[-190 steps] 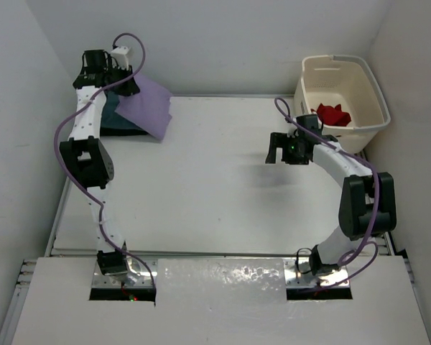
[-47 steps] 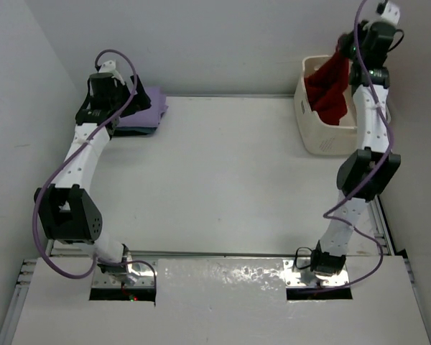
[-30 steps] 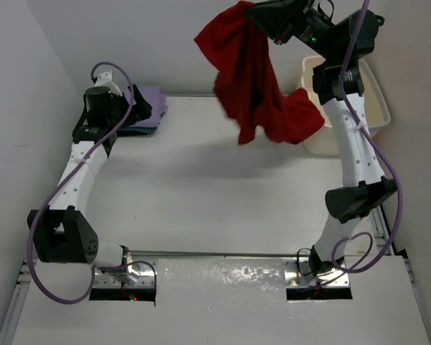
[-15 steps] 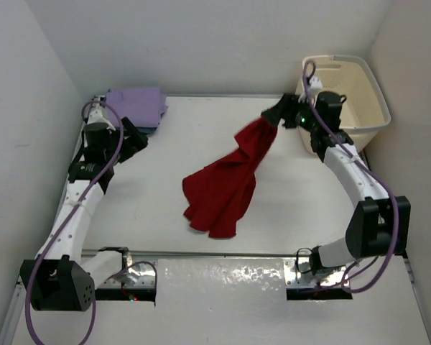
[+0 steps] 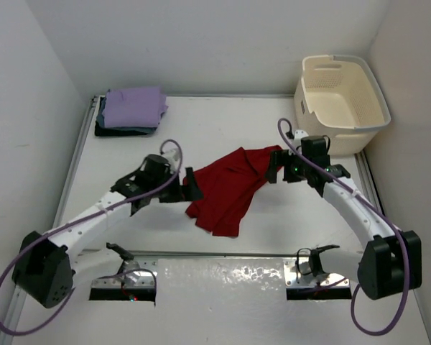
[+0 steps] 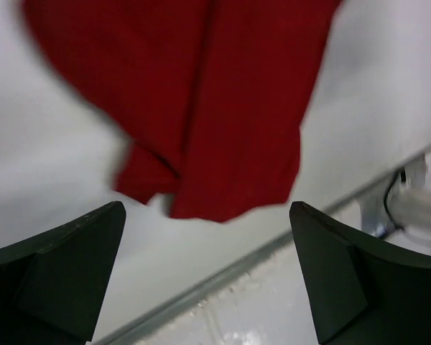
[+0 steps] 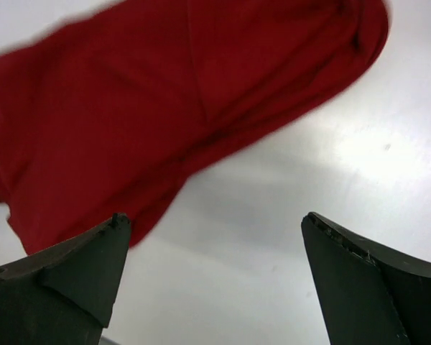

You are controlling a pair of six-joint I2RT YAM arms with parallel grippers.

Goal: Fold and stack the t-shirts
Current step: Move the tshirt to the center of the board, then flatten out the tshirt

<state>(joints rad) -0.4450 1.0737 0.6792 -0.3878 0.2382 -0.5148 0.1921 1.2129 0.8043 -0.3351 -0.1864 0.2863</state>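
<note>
Purple shirt [image 5: 134,106] tops the folded stack [image 5: 122,130], back-left of the red shirt [image 5: 226,190], out of the way; left gripper [image 5: 192,184], jaws apart, hovers at the red shirt's left edge, likely to spread it; red shirt lies rumpled, unfolded; right gripper [image 5: 275,167], jaws apart and holding nothing, flanks its right end; basket [image 5: 337,118] stands back-right.
</note>
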